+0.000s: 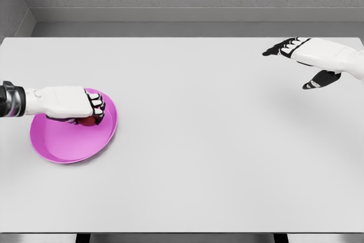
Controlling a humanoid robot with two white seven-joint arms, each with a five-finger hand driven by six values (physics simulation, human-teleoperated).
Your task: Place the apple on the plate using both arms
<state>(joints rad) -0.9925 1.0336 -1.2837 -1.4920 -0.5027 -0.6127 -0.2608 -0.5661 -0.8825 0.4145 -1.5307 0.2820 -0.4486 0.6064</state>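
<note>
The left hand [85, 106] is curled around the red apple [87, 121] over the magenta plate [68, 140] at nine o'clock on the tabletop [216, 152]; the right hand [301, 58] hovers at two o'clock, fingers spread, holding nothing.

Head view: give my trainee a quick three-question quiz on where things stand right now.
1. True or false: the left hand is over the plate.
2. What is the left hand curled on? A) the apple B) the plate's rim C) nothing
3. Fill in: the right hand is at the table's far ____ side, fingers spread, holding nothing.

Key: 1 true; 2 A; 3 right.
</note>
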